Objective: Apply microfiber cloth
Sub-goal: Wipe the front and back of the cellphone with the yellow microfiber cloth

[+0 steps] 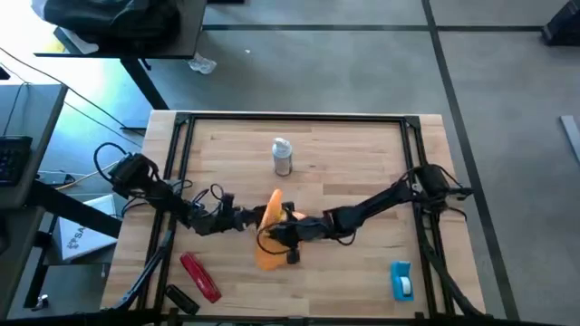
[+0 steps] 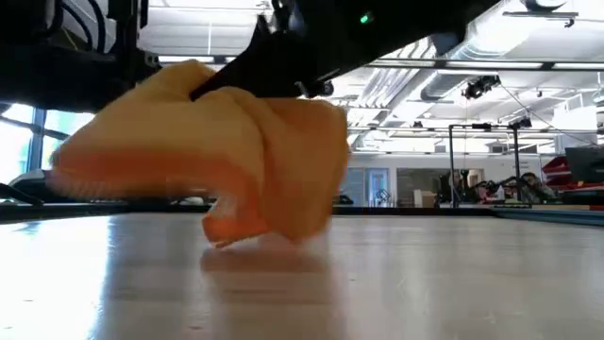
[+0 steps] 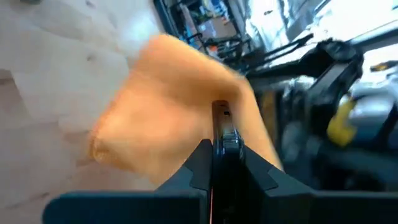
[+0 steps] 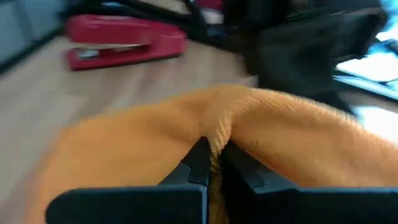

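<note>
The orange microfiber cloth [image 1: 269, 243] is bunched up at the middle of the wooden table, between my two grippers. My left gripper [image 1: 246, 217] reaches in from the table's left and is shut on a thin, dark, glossy object. My right gripper [image 1: 283, 232] reaches in from the right and is shut on the cloth. In the low view the cloth [image 2: 217, 151] hangs in folds under the dark arms, and its lowest corner [image 2: 225, 232] is at the table top. My left gripper pinches the thin, dark object between its two shut fingers [image 3: 222, 134], coming nearly level from the table's left. The cloth spreads out slack beyond the fingertips. My right gripper pinches a raised fold of the cloth [image 4: 219, 127] between its two fingers [image 4: 198, 158], coming from the table's right. The cloth drapes down slack on both sides of the fold.
A silver can [image 1: 282, 156] stands behind the cloth toward the far edge. A red stapler [image 1: 199, 276] and a small black object [image 1: 181, 297] lie near the front left. A blue-and-white item [image 1: 401, 279] lies at the front right.
</note>
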Controlling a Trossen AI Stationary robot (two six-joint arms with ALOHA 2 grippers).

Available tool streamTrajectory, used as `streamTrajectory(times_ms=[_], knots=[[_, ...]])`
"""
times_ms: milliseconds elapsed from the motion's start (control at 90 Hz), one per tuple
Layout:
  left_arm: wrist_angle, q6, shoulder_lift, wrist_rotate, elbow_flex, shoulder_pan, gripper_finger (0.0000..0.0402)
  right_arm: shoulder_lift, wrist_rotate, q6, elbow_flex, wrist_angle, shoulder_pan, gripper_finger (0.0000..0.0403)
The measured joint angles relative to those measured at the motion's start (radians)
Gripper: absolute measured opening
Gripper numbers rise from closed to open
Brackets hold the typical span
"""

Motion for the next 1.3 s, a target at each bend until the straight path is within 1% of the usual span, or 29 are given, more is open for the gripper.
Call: streamTrajectory(times_ms=[111,156,256,378,444,511,656,767,822,900,978,1067,1100,1211,1300], knots=[[0.075,0.025,0.000,-0.009,-0.025,0.002,0.0015,0.000,-0.004,0.021,0.000,-0.010,0.037,0.0000],[0.097,0.029,0.000,-0.008,-0.034,0.000,0.0015,0.000,0.014,0.017,0.000,-0.005,0.050,0.0000],[0.120,0.028,-0.001,-0.017,-0.045,-0.007,0.0015,0.000,0.140,-0.024,0.000,0.020,0.075,0.0000],[0.119,0.027,-0.001,-0.019,-0.046,-0.021,0.0015,-0.008,0.301,-0.129,-0.001,0.042,0.076,0.0000],[0.118,0.029,-0.001,-0.016,-0.045,-0.031,0.0015,-0.010,0.371,-0.191,-0.001,0.069,0.063,0.0000],[0.116,0.037,-0.001,-0.017,-0.044,-0.039,0.0015,-0.010,0.410,-0.242,-0.001,0.084,0.042,0.0000],[0.103,0.047,-0.001,-0.003,-0.045,-0.055,0.0015,-0.012,0.428,-0.300,-0.001,0.112,-0.020,0.0000],[0.107,0.044,-0.001,0.001,-0.045,-0.066,0.0015,-0.013,0.451,-0.333,0.000,0.180,-0.059,0.0000],[0.117,0.044,-0.001,0.019,-0.045,-0.069,0.0015,-0.013,0.457,-0.350,0.000,0.213,-0.073,0.0000],[0.137,0.046,-0.002,0.020,-0.042,-0.071,0.0015,-0.010,0.458,-0.377,-0.002,0.246,-0.081,0.0000],[0.141,0.081,-0.002,0.002,-0.043,-0.060,0.0015,-0.011,0.418,-0.383,-0.002,0.256,-0.074,0.0000],[0.136,0.108,-0.008,0.012,-0.044,-0.046,0.0015,-0.011,0.405,-0.380,-0.002,0.257,-0.054,0.0000],[0.138,0.108,-0.008,0.019,-0.044,-0.040,0.0015,-0.011,0.409,-0.382,-0.002,0.259,-0.043,0.0000],[0.142,0.108,-0.011,-0.008,-0.044,-0.023,0.0015,-0.011,0.391,-0.377,-0.001,0.252,0.002,0.0000],[0.141,0.105,-0.020,0.001,-0.045,-0.005,0.0015,-0.010,0.382,-0.366,-0.002,0.246,0.030,0.0000]])
